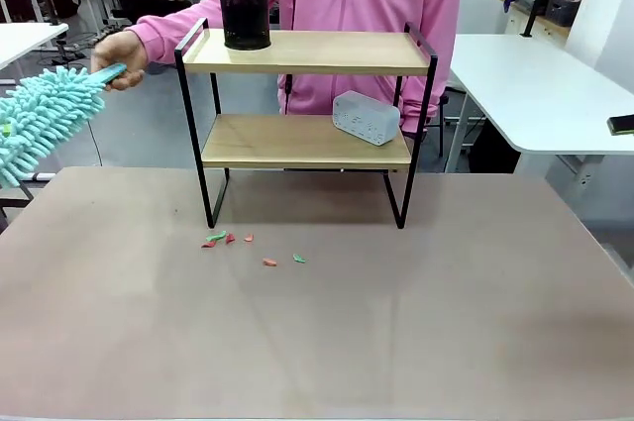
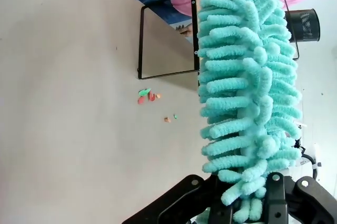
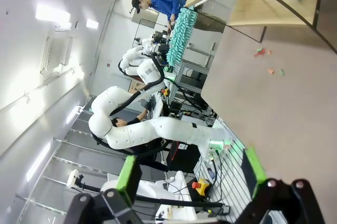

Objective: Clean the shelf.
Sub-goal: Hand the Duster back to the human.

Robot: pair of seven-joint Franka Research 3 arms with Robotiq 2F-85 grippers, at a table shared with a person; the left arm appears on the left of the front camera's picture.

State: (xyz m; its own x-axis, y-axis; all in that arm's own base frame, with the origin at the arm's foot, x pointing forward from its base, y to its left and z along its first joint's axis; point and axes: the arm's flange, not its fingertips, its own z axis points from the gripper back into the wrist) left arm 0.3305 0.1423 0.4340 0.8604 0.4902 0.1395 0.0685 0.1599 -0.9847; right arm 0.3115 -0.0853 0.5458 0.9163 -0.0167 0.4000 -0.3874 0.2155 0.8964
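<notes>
Left fingers (image 2: pixel 247 203) clamped on duster (image 2: pixel 247 87); shelf (image 1: pixel 307 94) ahead, beyond duster tip, long axis crosswise. Right fingers (image 3: pixel 187 174) apart.

Light wood boards in a thin black frame on the shelf (image 1: pixel 307 52). Atop the shelf, black mesh cup (image 1: pixel 244 12); on its lower board, white dotted box (image 1: pixel 366 117). Left of the shelf, turquoise fluffy duster (image 1: pixel 45 119). Before the shelf, red and green scraps (image 1: pixel 229 238) on grey-beige table (image 1: pixel 317 342). Behind the shelf, pink sleeve (image 1: pixel 173 30).

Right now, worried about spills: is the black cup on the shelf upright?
Upright: the black cup stands on its base on the shelf's top board.
</notes>
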